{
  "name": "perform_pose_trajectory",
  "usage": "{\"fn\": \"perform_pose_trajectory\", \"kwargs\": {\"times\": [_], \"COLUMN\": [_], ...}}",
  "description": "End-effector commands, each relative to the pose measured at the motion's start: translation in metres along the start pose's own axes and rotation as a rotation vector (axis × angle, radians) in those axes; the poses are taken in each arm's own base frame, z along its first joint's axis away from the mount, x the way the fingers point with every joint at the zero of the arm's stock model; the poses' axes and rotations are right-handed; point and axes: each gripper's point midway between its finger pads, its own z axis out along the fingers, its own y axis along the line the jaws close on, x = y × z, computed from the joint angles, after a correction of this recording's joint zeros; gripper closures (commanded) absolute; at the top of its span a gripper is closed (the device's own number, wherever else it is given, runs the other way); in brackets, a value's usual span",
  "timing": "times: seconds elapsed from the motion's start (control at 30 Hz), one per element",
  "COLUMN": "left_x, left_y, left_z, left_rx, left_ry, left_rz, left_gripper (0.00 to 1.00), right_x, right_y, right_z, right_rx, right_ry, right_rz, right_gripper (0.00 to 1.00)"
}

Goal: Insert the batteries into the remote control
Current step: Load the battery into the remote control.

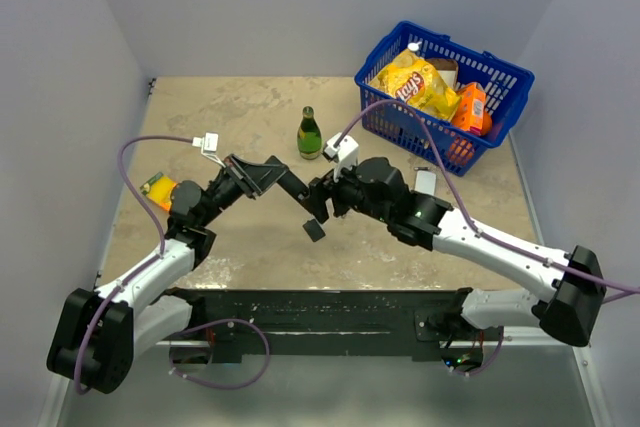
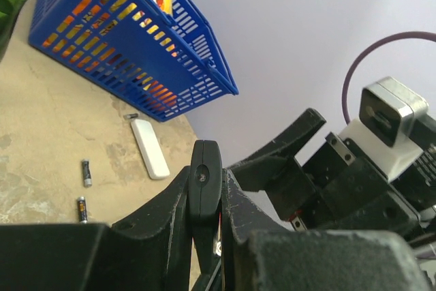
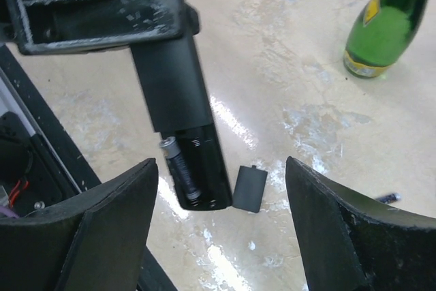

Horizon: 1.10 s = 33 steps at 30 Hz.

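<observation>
— Where's the remote?
— Held above the table, pinched tight in the left gripper.
— Is its back open?
— Yes. One battery lies along one side of the bay, and the cover lies flat on the table just beside that end.
— And the right gripper?
— Spread wide and holding nothing (one finger on either side of the remote's open end).
— Anything further out?
— Two loose batteries near a white device, by the basket. A green bottle stands apart.
</observation>
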Motion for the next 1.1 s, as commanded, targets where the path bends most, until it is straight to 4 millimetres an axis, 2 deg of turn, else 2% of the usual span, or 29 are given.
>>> {"fn": "perform_pose_trajectory", "kwargs": {"times": [0.0,0.03,0.1,0.23,0.33,0.53,1.07], "left_x": [-0.01,-0.01,-0.01,-0.011,-0.01,-0.01,-0.013], "left_y": [-0.04,-0.041,-0.043,-0.047,-0.049,-0.057,-0.065], "left_z": [0.001,0.001,0.001,0.001,0.001,0.001,0.001], "left_rx": [0.143,0.146,0.155,0.17,0.182,0.218,0.244], "left_ry": [-0.009,-0.007,-0.004,0.0,0.01,0.012,0.013], "left_rz": [0.051,0.052,0.055,0.061,0.058,0.065,0.074], "left_gripper": [1.0,1.0,1.0,1.0,1.0,1.0,1.0], "right_x": [-0.037,-0.038,-0.04,-0.045,-0.044,-0.037,-0.029], "right_y": [-0.006,-0.012,0.001,0.008,0.012,0.01,0.01], "right_z": [-0.013,-0.013,-0.018,-0.023,-0.019,-0.008,0.0], "right_rx": [-0.011,-0.01,-0.114,-0.189,-0.226,-0.226,-0.263], "right_ry": [-0.095,-0.103,-0.126,-0.158,-0.16,-0.149,-0.14], "right_rz": [0.08,0.115,0.134,0.179,0.205,0.244,0.29], "right_gripper": [0.22,0.22,0.22,0.21,0.21,0.14,0.16]}}
